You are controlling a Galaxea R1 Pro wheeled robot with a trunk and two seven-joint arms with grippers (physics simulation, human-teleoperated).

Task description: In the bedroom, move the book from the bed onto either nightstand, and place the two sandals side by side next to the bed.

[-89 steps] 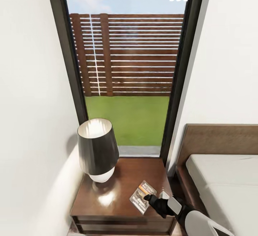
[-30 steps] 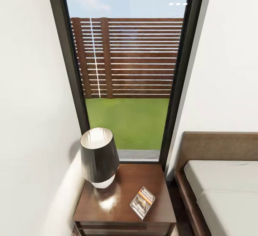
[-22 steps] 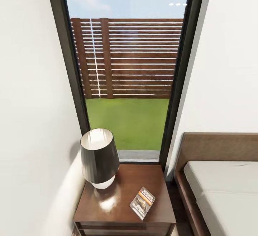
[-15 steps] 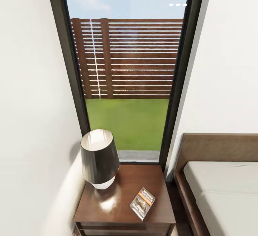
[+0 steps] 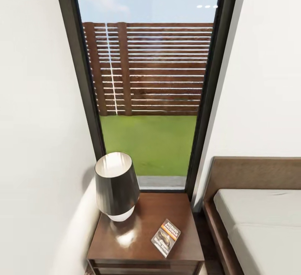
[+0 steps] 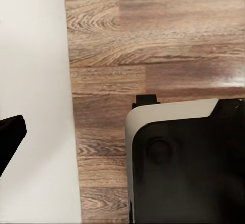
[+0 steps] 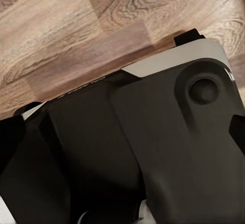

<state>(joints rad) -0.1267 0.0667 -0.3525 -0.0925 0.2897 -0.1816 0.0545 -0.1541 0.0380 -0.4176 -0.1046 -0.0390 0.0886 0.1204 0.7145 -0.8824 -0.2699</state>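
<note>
The book (image 5: 166,232), dark with an orange band, lies flat on the glossy dark-brown nightstand (image 5: 138,241), near its front right corner. Nothing touches it. The bed (image 5: 259,220), with its brown headboard and pale mattress, stands right of the nightstand. The sandals are out of view. In the left wrist view my left gripper (image 6: 122,137) hangs over the plank floor, one dark fingertip (image 6: 11,132) at the picture's edge and nothing between the fingers. My right gripper (image 7: 122,137) points down at my own black base (image 7: 153,147), its fingers wide apart and holding nothing.
A black-shaded lamp (image 5: 116,185) stands on the nightstand's back left. A tall black-framed window (image 5: 150,82) with a slatted fence behind rises beyond it. White walls close in left and right. A narrow strip of floor (image 5: 209,241) separates nightstand and bed.
Three seconds ago my right gripper was at the book on the nightstand; it has since drawn back out of the head view. The book stays put. The camera has shifted slightly.
</note>
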